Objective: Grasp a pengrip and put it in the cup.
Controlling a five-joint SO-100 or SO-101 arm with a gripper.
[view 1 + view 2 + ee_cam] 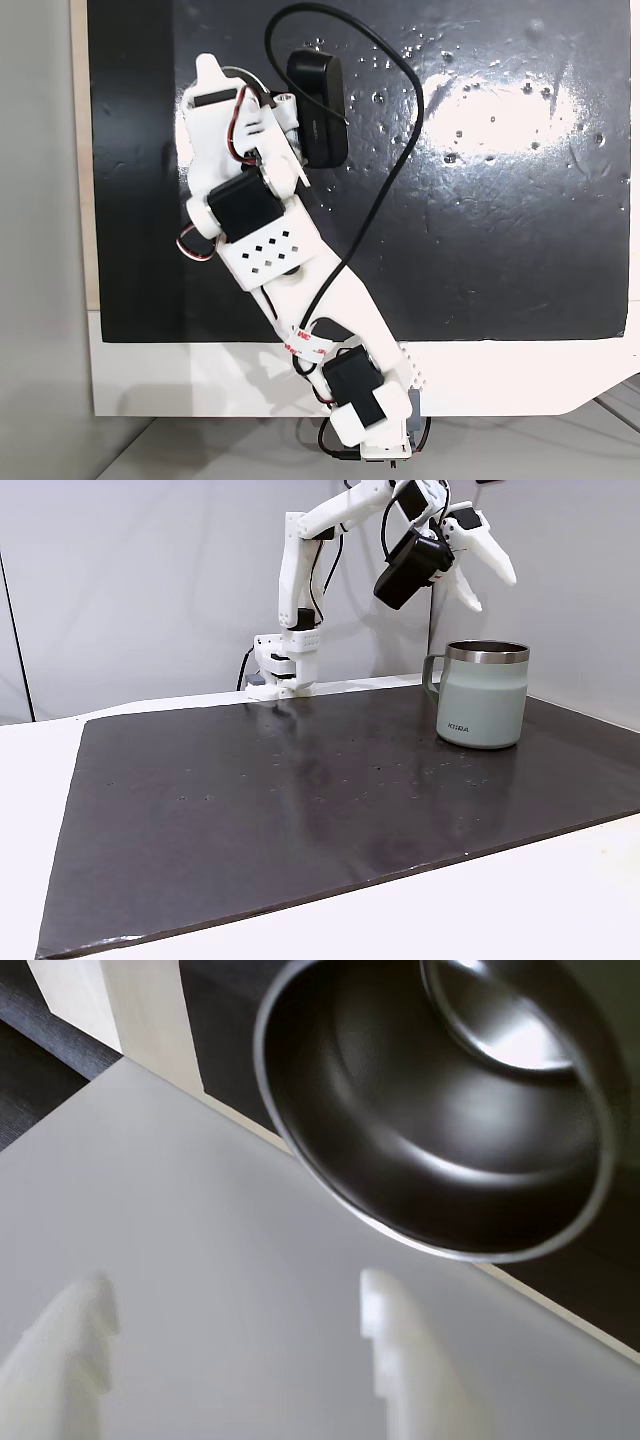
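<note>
The cup [486,696], a pale mug with a silvery metal rim and a side handle, stands on the right of the black mat [300,800]. My gripper [490,578] hangs open just above and behind its rim, with nothing between the fingers. In the wrist view the cup's [440,1130] dark shiny inside lies ahead of my open gripper [232,1285], whose two white fingertips [400,1360] stand wide apart in front of the grey side wall. The pengrip is out of view; I cannot make it out inside the cup.
The arm [270,245] stretches across the left part of the black mat [480,220], with a black cable [400,150] looping beside it. Its base [285,670] stands at the mat's far edge. White table lies along some sides of the mat.
</note>
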